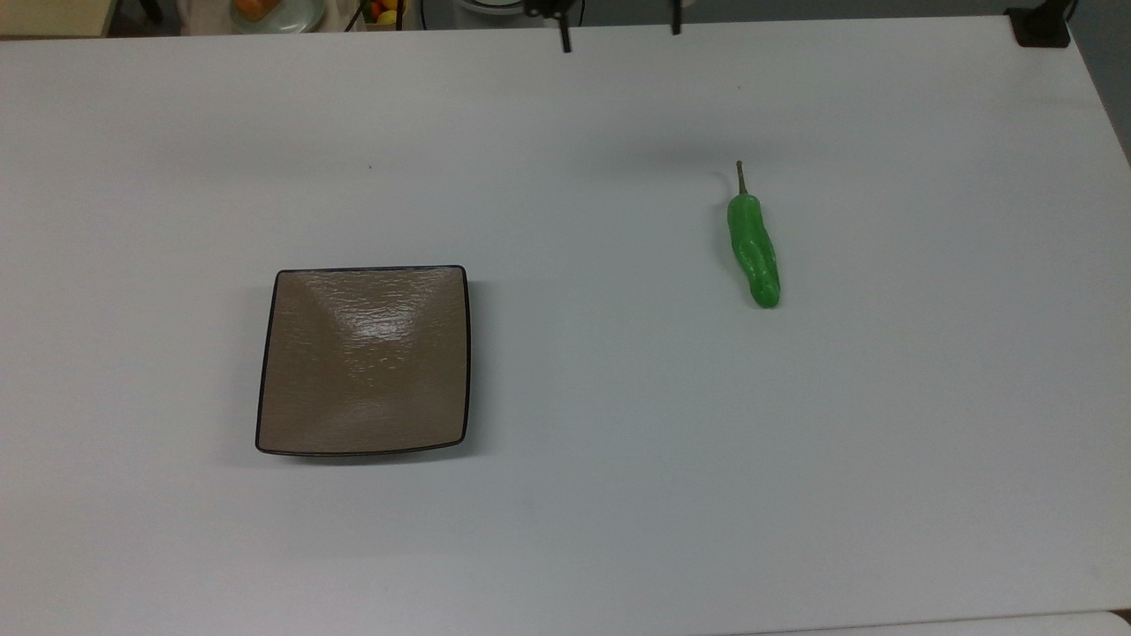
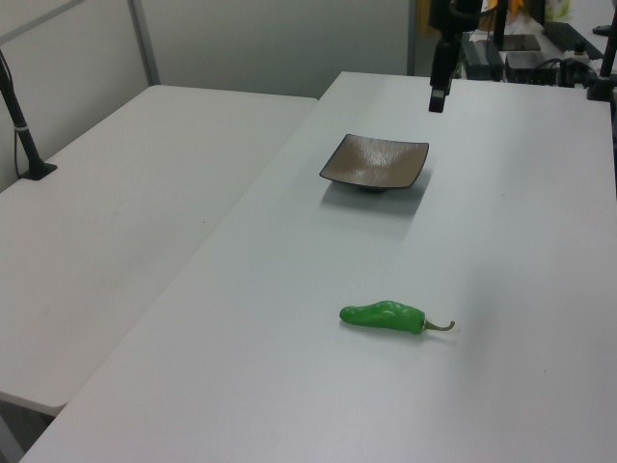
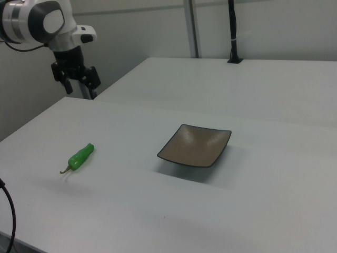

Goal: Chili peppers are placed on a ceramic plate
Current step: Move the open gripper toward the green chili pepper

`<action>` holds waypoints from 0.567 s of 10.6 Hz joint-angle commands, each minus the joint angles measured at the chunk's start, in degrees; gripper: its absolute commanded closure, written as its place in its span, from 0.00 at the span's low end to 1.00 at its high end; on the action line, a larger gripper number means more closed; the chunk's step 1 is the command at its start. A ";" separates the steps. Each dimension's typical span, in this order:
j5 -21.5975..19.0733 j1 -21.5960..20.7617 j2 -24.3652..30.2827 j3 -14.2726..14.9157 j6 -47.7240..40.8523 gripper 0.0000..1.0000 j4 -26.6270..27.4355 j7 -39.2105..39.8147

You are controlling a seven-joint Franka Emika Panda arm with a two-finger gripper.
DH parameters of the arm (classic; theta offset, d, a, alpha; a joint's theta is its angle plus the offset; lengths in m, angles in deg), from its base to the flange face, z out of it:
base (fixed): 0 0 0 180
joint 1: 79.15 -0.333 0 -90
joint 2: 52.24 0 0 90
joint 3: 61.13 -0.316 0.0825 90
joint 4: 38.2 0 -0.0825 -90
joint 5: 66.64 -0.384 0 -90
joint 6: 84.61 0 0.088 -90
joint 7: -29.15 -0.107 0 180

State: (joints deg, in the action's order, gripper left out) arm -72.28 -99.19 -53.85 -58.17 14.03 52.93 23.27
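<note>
The chili pepper [image 1: 753,250] is shown lying flat on the white table [image 1: 618,495], stem toward the top view's top edge, in the top view's right half. The ceramic plate [image 1: 364,360] is seen well apart from it, in the top view's left half, with nothing on it. In the left view the chili pepper [image 2: 384,315] lies nearer the camera and the ceramic plate [image 2: 375,162] farther back; in the right view the chili pepper [image 3: 80,157] lies to the left of the ceramic plate [image 3: 195,145].

The gripper [image 3: 77,80] is held high above the table's far edge, well apart from both objects; in the top view its two dark fingertips [image 1: 565,39] are seen set apart, so the jaws appear spread and nothing is carried, though the gap is judged from small dark tips alone. In the left view the gripper [image 2: 439,89] appears above and to the right of the plate.

The step in hand is judged to be the approach: the pepper is not yet reached. The next move is judged to call for travel over the pepper, a descent with the jaws set across its narrow width near mid-body, and a gentle closure, since the glossy, bumpy skin may slip.

No brand, label or legible writing is found on the pepper, the plate, the table or the arm.
</note>
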 commanded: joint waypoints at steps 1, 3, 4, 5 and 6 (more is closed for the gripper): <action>0.89 -1.14 -2.61 -4.53 0.94 0.00 -2.37 -6.24; 0.98 -2.36 -5.06 -7.08 1.20 0.00 -3.76 -8.87; 0.98 -3.24 -7.60 -7.79 1.12 0.00 -5.78 -10.97; 1.15 -4.73 -9.45 -7.97 1.38 0.00 -6.58 -12.91; 1.85 -6.13 -11.21 -8.06 1.64 0.00 -6.67 -13.80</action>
State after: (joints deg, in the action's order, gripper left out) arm -72.27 -102.41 -60.07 -66.10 14.65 49.26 13.09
